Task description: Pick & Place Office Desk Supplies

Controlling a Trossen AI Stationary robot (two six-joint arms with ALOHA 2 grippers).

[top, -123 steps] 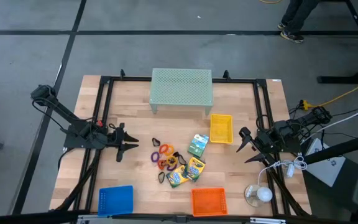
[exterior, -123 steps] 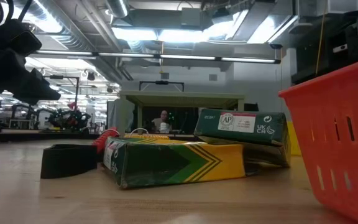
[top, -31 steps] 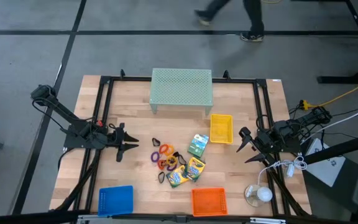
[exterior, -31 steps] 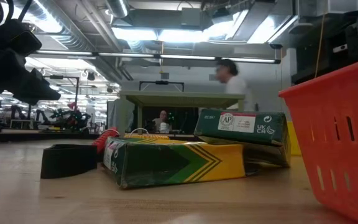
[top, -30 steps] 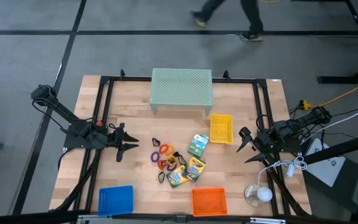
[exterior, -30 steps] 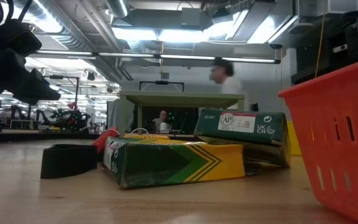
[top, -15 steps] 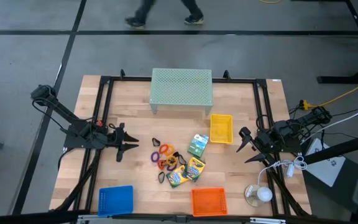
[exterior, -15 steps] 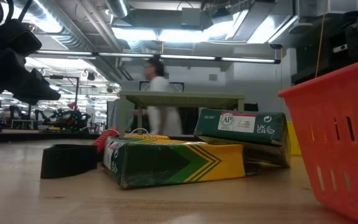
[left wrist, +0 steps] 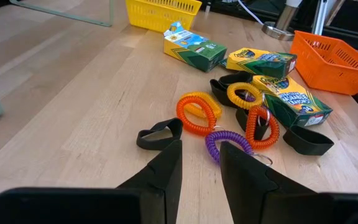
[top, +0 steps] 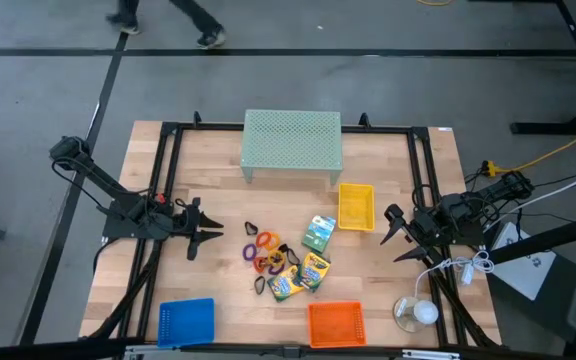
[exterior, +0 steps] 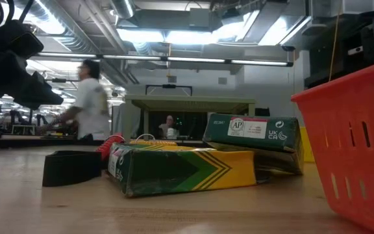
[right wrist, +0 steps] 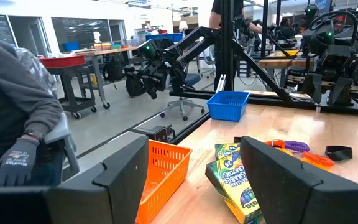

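The supplies are found heaped at the table's middle, between the yellow basket (top: 356, 206) and the orange basket (top: 335, 323): crayon boxes (top: 313, 270), coiled rings (left wrist: 198, 112) and black clips (left wrist: 159, 134), several touching or overlapping. The left gripper (top: 209, 234) is held just beside the heap with its fingers spread and nothing between them; the right gripper (top: 394, 236) is parked well apart near the table's right edge, likewise spread and empty. Trouble is most to be expected from the crowding — a ring could be snagged and a neighbour dragged along, or a clip nudged under a box, if one item is not isolated. How the rings interlock cannot be made out, and in the low view most of the heap is hidden behind the nearest crayon box (exterior: 180, 169) — the blue basket (top: 186, 320) is not seen there at all.
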